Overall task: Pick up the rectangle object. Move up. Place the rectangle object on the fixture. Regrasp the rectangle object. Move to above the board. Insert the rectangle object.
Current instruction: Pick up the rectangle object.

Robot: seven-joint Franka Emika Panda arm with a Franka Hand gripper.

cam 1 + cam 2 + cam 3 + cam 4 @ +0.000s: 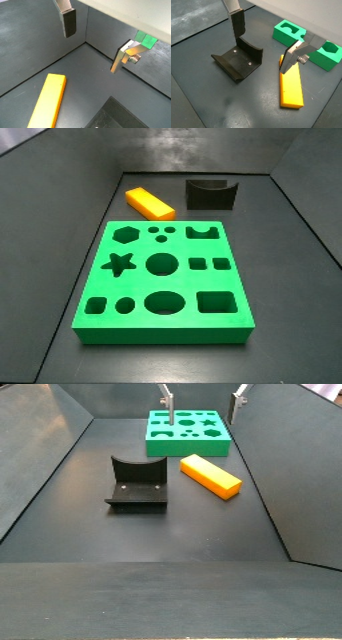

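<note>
The orange-yellow rectangle object (pixel 150 201) lies flat on the dark floor near the green board (pixel 167 278) and the fixture (pixel 210 193). It also shows in a side view as the rectangle object (pixel 210 476), right of the fixture (pixel 138 484) and in front of the board (pixel 187 432). My gripper (pixel 202 404) hangs high up and open, with only its fingertips (pixel 166 398) showing. In a wrist view the gripper (pixel 262 55) spans bare floor between the fixture (pixel 238 61) and the rectangle object (pixel 291 86). Nothing is between its fingers.
Slanted dark grey walls (pixel 54 454) close in the floor on both sides and at the back (pixel 187 150). In a wrist view a floor seam (pixel 40 75) runs beside the rectangle object (pixel 48 100).
</note>
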